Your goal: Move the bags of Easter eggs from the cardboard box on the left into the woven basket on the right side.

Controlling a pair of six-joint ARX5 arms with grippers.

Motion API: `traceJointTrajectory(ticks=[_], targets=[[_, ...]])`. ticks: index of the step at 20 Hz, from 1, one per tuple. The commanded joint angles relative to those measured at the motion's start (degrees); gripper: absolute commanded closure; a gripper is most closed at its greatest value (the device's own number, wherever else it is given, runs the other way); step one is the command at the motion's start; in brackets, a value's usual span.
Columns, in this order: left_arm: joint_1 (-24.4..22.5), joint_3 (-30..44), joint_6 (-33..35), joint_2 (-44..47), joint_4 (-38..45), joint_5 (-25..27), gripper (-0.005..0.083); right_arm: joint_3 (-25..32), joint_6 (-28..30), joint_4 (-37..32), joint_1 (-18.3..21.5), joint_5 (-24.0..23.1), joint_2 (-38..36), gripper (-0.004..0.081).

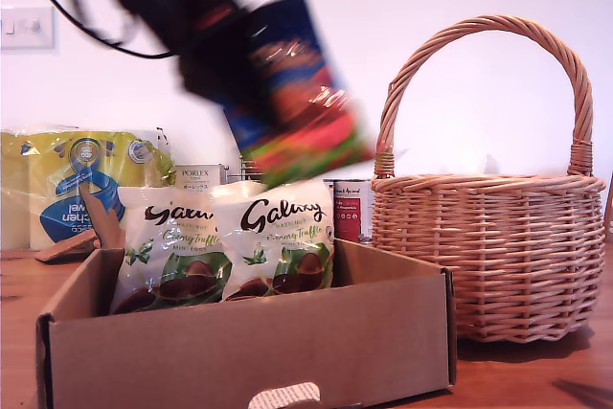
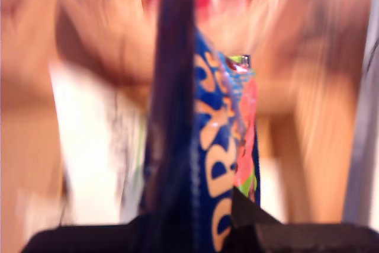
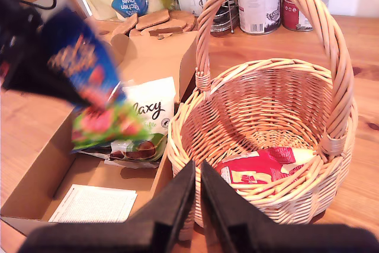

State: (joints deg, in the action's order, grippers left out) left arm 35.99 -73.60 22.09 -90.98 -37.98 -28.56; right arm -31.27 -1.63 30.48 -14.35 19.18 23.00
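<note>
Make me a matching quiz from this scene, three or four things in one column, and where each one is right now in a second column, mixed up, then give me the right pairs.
Things:
1. Blue bag
2. Two white and green bags
3. Red and yellow bag
4. Printed paper sheet

Places:
A. Lying inside the basket
B. Standing upright in the cardboard box
C. Flat on the floor of the cardboard box
D. Held in the air by my first claw, above the box

Pairs: 1-D, 2-B, 3-A, 4-C
</note>
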Motion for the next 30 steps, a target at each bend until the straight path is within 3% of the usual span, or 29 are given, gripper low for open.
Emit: traceJointTrajectory(ticks=[1, 3, 7, 10, 14, 21, 26, 30], targets=[[1.73, 0.0, -6.75, 0.22, 7.98, -1.01, 0.0795, 0.83, -0.09, -0.35, -0.26, 0.39, -0.35, 0.0783], [4.02, 0.0, -16.81, -0.52, 17.68, -0.09, 0.0795, 0.83, -0.09, -0.35, -0.26, 0.39, -0.35, 0.0783], [8.96, 0.0, -38.4, -5.35, 27.17, 11.21, 0.0795, 0.83, -0.09, -0.39, -0.26, 0.37, -0.35, 0.0783], [13.77, 0.0, -45.64, -8.85, 33.55, 20.09, 0.0795, 0.83, -0.09, -0.37, -0.26, 0.37, -0.35, 0.0783], [18.25, 0.0, -50.42, -13.09, 39.45, 30.82, 0.0795, 0.83, -0.09, -0.42, -0.26, 0.37, -0.35, 0.0783], [19.89, 0.0, -53.66, -17.73, 47.28, 40.61, 0.0795, 0.83, -0.09, -0.42, -0.26, 0.42, -0.35, 0.0783], [20.06, -0.02, -53.68, -19.3, 50.69, 40.81, 0.0774, 0.79, -0.11, -0.42, -0.26, 0.44, -0.35, 0.0783], [20.72, 0.0, -57.31, -19.3, 50.42, 38.14, 0.0676, 0.79, -0.09, -0.46, -0.26, 0.44, -0.35, 0.0783]])
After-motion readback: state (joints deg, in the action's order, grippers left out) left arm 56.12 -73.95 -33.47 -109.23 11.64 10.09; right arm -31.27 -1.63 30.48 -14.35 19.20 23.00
